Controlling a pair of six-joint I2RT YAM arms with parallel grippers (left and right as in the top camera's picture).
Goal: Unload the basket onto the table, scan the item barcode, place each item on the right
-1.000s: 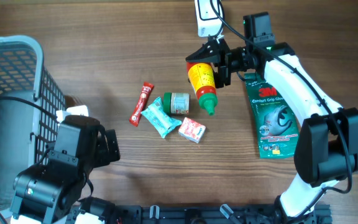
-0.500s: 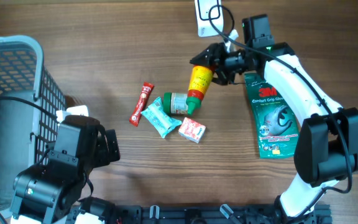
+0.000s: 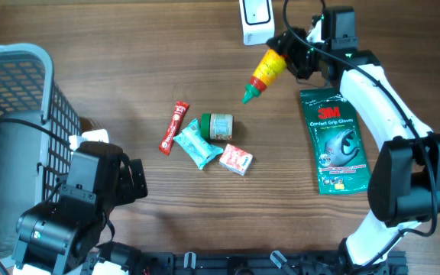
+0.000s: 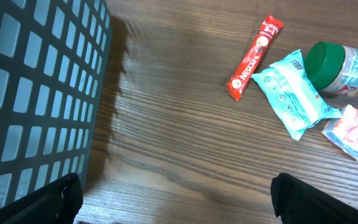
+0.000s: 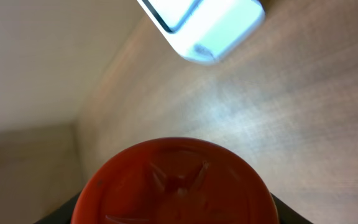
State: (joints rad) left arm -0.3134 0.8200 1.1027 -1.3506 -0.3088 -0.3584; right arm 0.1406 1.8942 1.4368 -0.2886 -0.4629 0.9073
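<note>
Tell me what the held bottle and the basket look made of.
The bottle looks like glossy plastic: smooth sheen, moulded ribs on its red end. The basket seems matte grey plastic, with a moulded grid wall.

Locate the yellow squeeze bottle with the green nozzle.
Overhead view, top right of centre: the yellow bottle is held by the right gripper, just below the white scanner and above-left of the green glove packet.
</note>
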